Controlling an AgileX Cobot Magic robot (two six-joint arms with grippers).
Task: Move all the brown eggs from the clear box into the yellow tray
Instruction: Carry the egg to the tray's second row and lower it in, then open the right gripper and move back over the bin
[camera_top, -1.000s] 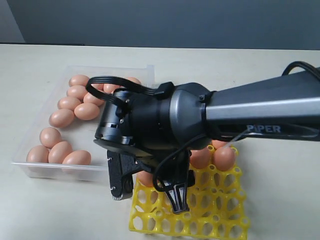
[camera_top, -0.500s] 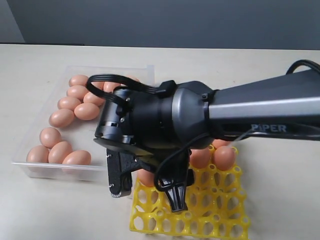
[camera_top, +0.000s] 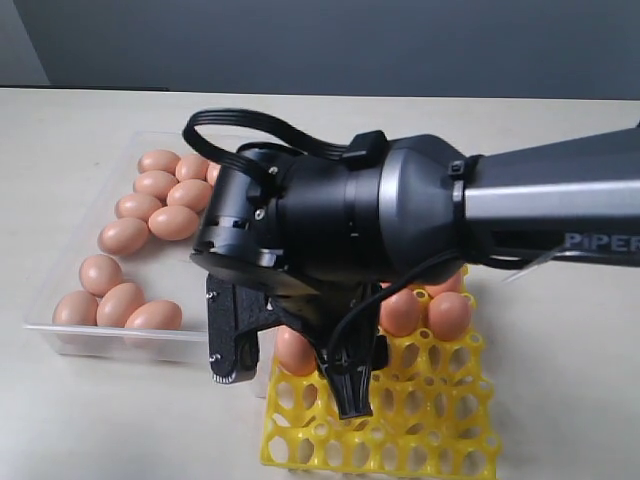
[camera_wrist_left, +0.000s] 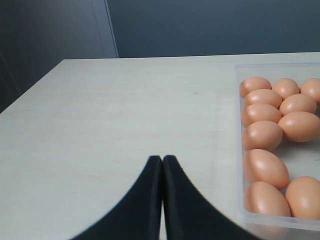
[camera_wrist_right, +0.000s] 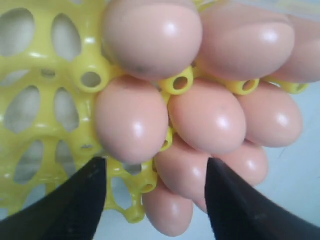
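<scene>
Our right gripper (camera_top: 290, 388) hangs spread above brown eggs (camera_wrist_right: 132, 120) in the yellow tray (camera_top: 440, 420), our left gripper (camera_wrist_left: 162, 162) pressed together.

Item: table (camera_top: 570, 400), pale cream top with faint grain, matte finish. Resting directly on it: one clear box (camera_top: 110, 345), left of centre in the exterior view, with low transparent walls; one yellow tray (camera_top: 283, 452), lower centre-right, an openwork grid. Whether the two touch cannot be told
</scene>
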